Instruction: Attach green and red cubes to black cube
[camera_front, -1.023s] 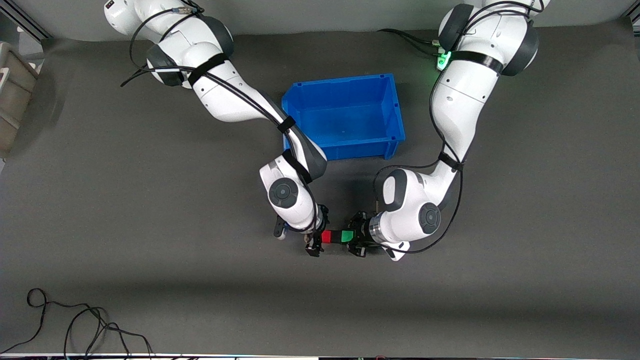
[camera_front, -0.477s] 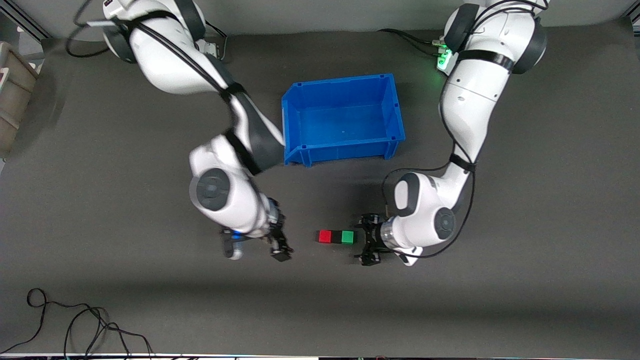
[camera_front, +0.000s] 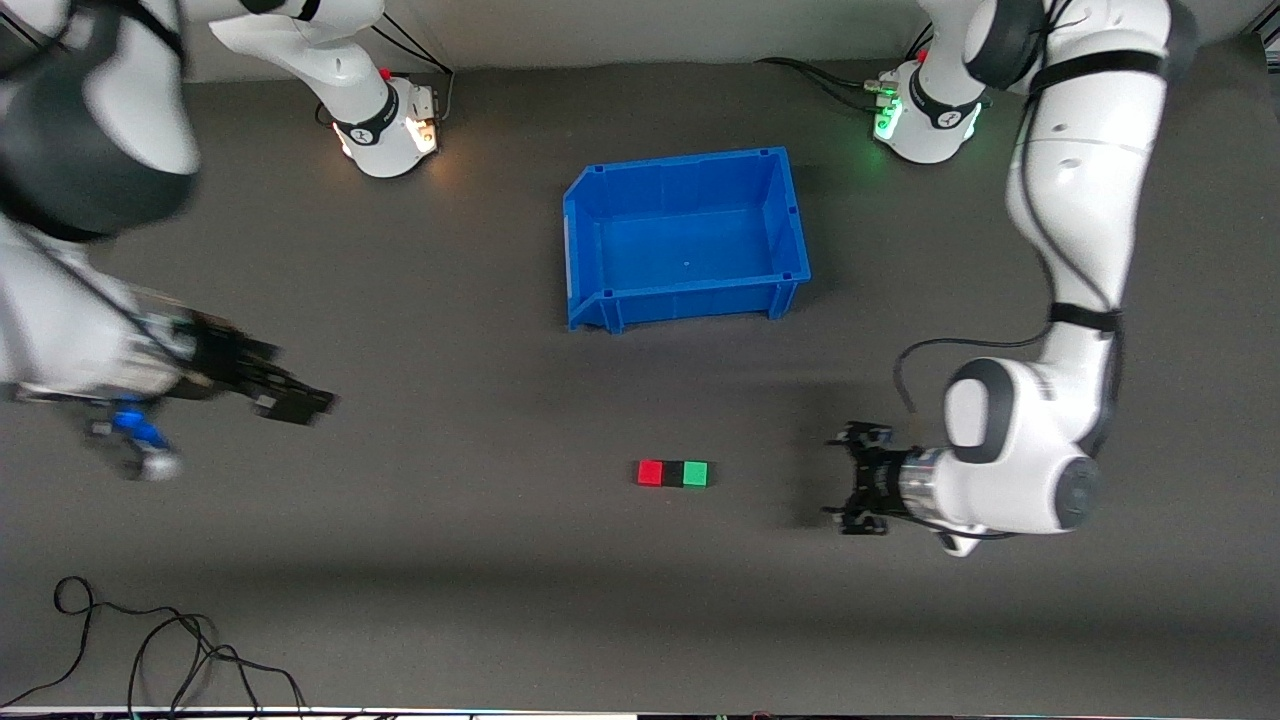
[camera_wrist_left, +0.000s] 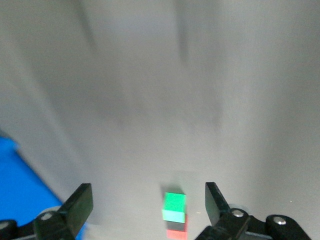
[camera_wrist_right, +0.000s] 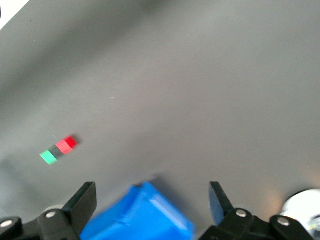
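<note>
The red cube (camera_front: 650, 472), black cube (camera_front: 672, 473) and green cube (camera_front: 695, 473) lie on the table in one touching row, black in the middle. The row lies nearer to the front camera than the blue bin. My left gripper (camera_front: 838, 478) is open and empty, raised beside the row toward the left arm's end, well apart from the green cube. In the left wrist view its fingers (camera_wrist_left: 82, 202) stand wide, with the green cube (camera_wrist_left: 175, 202) and red cube (camera_wrist_left: 176, 234) ahead. My right gripper (camera_front: 295, 398) is open and empty, far off toward the right arm's end.
The blue bin (camera_front: 690, 300) stands empty mid-table, farther from the front camera than the cubes. It also shows in the right wrist view (camera_wrist_right: 140, 215). A black cable (camera_front: 150, 650) coils at the front edge toward the right arm's end.
Both grippers let go of the joined row and drew back. The right arm swung far toward its end of the table. The left gripper backed off toward its end. The cubes stayed put.
</note>
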